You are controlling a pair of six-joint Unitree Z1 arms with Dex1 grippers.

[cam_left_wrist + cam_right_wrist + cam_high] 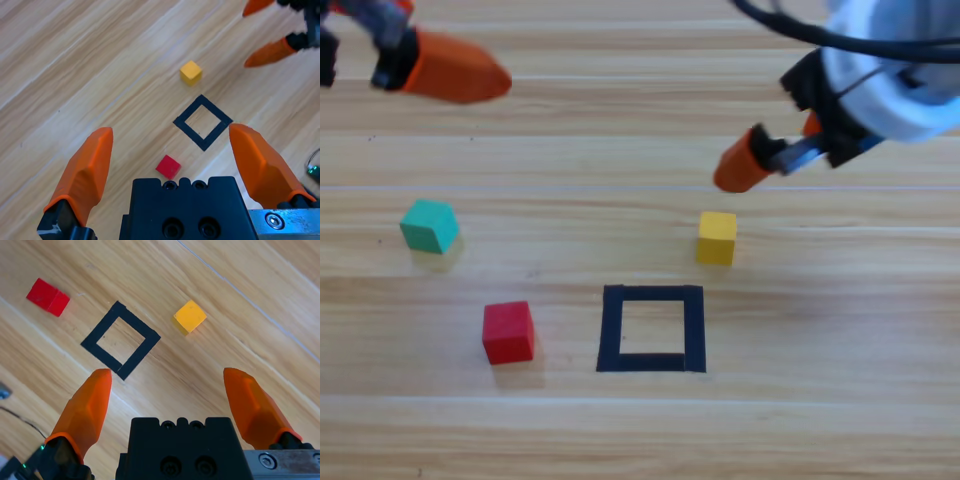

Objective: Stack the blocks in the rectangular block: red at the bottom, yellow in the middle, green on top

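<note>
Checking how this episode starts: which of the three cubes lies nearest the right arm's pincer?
The yellow cube, just below the open right pincer in the high view. The red cube and the green cube lie far off to its left.

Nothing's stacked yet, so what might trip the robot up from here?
1. The right end effector hangs open above the yellow cube, but red must go in first; taking yellow now would probably spoil the order.
2. The tape square is not much wider than a cube, so red could land on the tape.
3. Green and red sit close together; the open left end effector might nudge one while reaching for the other.
</note>
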